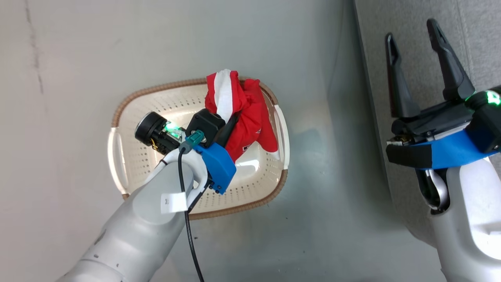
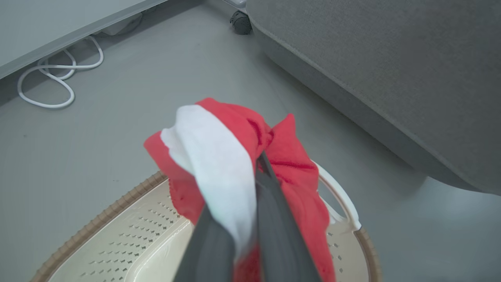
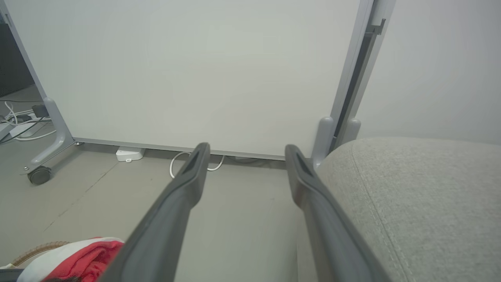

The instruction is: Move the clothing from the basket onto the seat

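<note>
- Clothing (image 1: 250, 113) is pinched by the left gripper (image 1: 231, 123) and held above the basket (image 1: 156, 88) at frame centre.
- Seat (image 1: 477, 31) is found along the right edge; the right gripper (image 1: 411, 29), spread and empty, is placed nearer.

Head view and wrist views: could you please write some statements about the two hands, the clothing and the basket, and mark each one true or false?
1. The left hand is shut on the clothing. True.
2. The right hand holds a garment. False: it is open and empty.
3. The basket stands on the seat. False: it stands on the floor beside the seat.
4. The clothing is over the basket, not on the seat. True.
</note>
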Controlling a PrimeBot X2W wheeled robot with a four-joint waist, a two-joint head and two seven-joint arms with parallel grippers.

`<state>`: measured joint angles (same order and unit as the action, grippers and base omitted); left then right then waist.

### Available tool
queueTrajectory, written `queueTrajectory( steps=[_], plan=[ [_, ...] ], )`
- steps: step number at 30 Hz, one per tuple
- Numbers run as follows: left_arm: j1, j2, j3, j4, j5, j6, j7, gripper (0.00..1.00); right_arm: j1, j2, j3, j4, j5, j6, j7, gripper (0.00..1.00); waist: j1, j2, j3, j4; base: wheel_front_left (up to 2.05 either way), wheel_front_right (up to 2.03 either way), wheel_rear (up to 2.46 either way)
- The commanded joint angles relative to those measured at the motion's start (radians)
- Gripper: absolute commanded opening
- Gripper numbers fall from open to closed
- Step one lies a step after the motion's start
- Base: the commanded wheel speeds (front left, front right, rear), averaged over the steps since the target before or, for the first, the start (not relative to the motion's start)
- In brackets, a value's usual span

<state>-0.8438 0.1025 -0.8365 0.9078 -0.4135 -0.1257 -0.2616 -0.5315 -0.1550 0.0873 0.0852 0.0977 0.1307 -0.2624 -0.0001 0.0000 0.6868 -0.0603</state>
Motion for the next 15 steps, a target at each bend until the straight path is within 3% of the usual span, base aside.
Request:
queueTrajectory(
  steps=[1,15],
  plan=[
    [0.024,0.008,0.017,-0.028,0.012,0.006,-0.005,0.0,0.019,-0.006,-0.004,0.007,-0.001,0.0,-0.004,1.0,0.0001,0.0,-0.049,0.023,0.0,0.0,0.0],
    [0.136,0.018,0.149,-0.279,0.12,0.02,-0.005,0.0,0.126,-0.002,-0.009,0.053,0.012,0.0,-0.004,1.0,0.0001,0.0,-0.263,0.049,0.0,0.0,0.0]
  ],
)
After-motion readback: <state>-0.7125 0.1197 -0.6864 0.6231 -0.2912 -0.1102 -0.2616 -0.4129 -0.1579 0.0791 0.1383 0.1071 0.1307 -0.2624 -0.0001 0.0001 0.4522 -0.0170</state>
